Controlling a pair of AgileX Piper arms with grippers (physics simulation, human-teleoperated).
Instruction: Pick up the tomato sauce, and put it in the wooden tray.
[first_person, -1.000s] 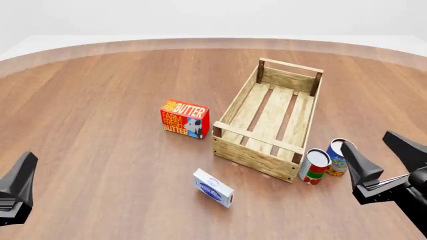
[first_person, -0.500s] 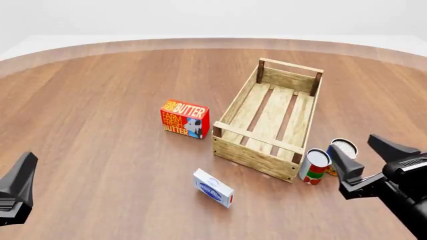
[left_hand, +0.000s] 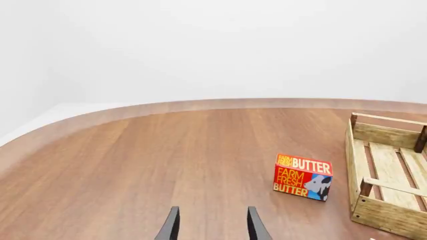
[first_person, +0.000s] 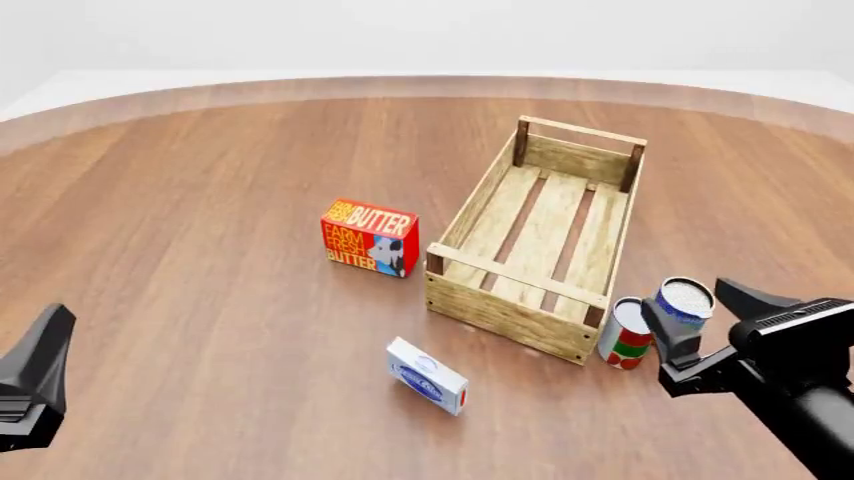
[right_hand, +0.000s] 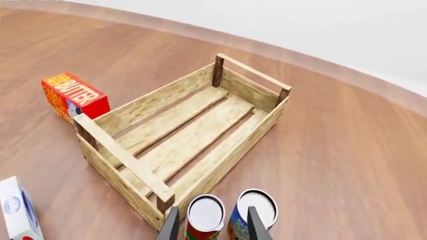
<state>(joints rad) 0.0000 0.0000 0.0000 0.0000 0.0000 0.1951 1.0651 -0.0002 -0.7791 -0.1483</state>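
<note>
Starting at the table's near left edge, the left gripper (first_person: 34, 385) hangs over bare wood, only its dark outer finger showing in the front view. Its wrist camera shows both fingertips (left_hand: 172, 225) parted with nothing between them, so it is open and empty. Toward the middle of the table (first_person: 200, 200) stands the butter box (first_person: 370, 237), upright on a long edge, red and orange with white lettering. Nearer the front edge, a small white box (first_person: 427, 375) with a blue oval mark lies tilted on the wood, apart from everything else.

Right of these sits the tray (first_person: 461, 300), its long axis running away toward the far edge, a little slanted. Its slatted bottom is bare.

Just outside the tray's near right corner stand two cans, upright and side by side. The sauce (first_person: 625, 333) is the one closer to the tray, just beside the corner post; whether it touches the wood I cannot tell. The blue can (first_person: 679, 304) stands just to its right, and whether the two cans touch I cannot tell.

At the near right edge, the right gripper (first_person: 721, 330) is low beside the cans, jaws spread. In the front view one finger overlaps the sauce and the blue can shows between the two fingers. In its wrist view the fingertips (right_hand: 171, 226) bracket the sauce top (right_hand: 205, 212), gripping nothing.
</note>
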